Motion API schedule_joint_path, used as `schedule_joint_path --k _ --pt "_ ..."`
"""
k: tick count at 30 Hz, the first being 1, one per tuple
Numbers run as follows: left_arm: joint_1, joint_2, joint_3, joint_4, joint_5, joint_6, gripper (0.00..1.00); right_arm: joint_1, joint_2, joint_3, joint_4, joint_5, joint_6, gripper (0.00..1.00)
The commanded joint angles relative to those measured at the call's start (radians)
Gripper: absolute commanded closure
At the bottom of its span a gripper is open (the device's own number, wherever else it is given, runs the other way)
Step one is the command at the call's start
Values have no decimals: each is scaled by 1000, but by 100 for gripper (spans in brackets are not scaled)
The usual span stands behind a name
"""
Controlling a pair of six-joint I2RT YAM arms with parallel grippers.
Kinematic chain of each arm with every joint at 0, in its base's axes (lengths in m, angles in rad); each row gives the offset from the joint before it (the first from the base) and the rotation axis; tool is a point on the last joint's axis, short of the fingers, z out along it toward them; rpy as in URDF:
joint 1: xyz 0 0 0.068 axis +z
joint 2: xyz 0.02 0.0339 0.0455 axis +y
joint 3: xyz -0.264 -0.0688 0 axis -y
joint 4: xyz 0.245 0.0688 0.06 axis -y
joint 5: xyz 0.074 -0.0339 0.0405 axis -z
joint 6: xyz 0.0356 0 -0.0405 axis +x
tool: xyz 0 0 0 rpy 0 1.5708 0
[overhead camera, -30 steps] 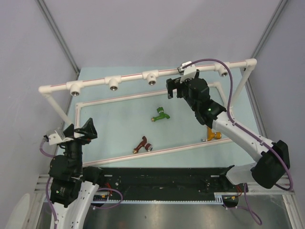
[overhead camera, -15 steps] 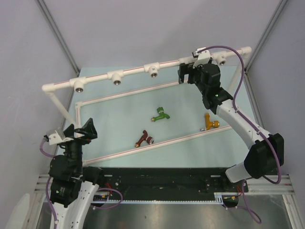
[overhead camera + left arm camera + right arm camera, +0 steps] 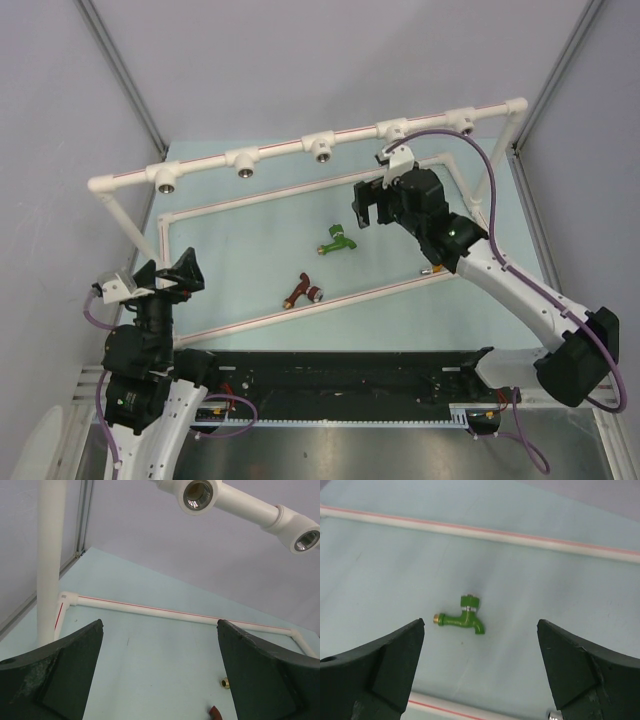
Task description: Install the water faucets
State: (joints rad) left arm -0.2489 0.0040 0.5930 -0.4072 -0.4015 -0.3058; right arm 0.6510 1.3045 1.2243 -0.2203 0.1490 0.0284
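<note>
right claw [image 3: 364,208] back from pipe frame [image 3: 280,150], spread over green faucet [image 3: 461,616]

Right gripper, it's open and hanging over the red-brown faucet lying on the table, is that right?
Not the red-brown one. The right wrist view shows the green faucet lying on the table below the open right gripper. The red-brown faucet lies apart from it, nearer the arm bases.
</note>
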Motion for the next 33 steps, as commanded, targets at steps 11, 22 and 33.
schedule_joint_path --k 11,22,33 --pt "-15 -144 33 -12 -22 -1 0 -355 -116 -500 209 -3 462 0" --pt "-27 -144 31 -10 -23 -1 0 -643 68 -539 488 -9 649 0" --pt "-30 -136 25 1 -22 8 0 -847 320 -536 709 -138 739 0"
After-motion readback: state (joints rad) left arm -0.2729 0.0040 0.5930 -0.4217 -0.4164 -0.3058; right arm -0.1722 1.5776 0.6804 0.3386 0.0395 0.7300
